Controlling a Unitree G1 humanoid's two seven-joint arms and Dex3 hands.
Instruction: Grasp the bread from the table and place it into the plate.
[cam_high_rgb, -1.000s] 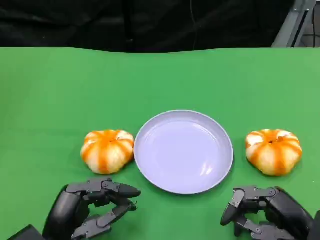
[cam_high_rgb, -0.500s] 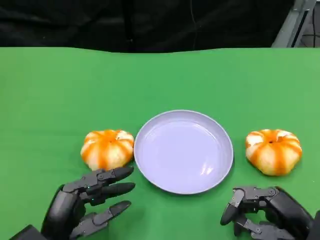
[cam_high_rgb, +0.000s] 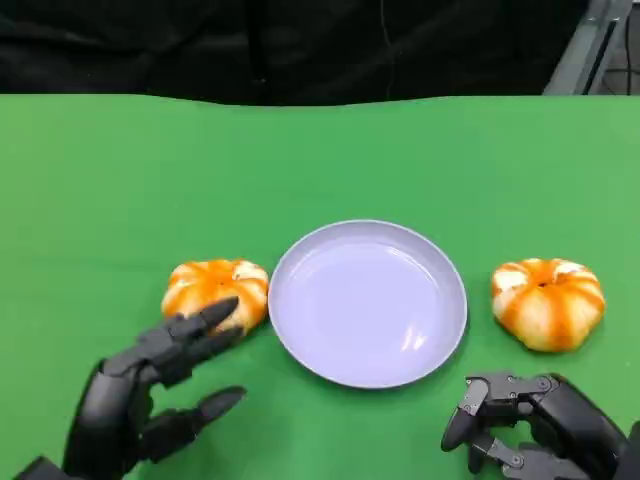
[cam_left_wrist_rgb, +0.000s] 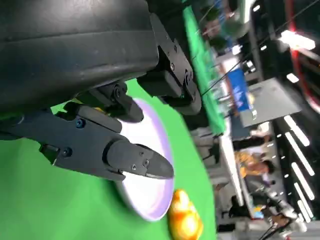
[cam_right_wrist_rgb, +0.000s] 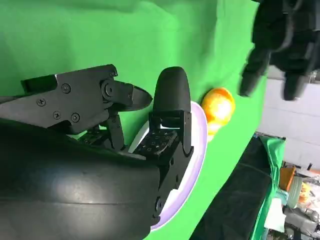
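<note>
Green table (cam_high_rgb: 120, 170), pale lilac plate (cam_high_rgb: 367, 301) sitting at centre, nothing in it. Two orange-and-white bread rolls are lying on the cloth, one on each side of the plate. The left roll (cam_high_rgb: 213, 295) is sitting just beside the plate's rim; the right roll (cam_high_rgb: 547, 302) is lying a little apart from it.

Left hand (cam_high_rgb: 140, 400) is reaching toward the left roll, fingers spread apart and holding nothing; the upper fingertips (cam_high_rgb: 218, 312) are overlapping the roll's near edge, contact cannot be told.

Right hand (cam_high_rgb: 535, 425) is resting low near the table's front edge, below the right roll, fingers curled in around nothing.
</note>
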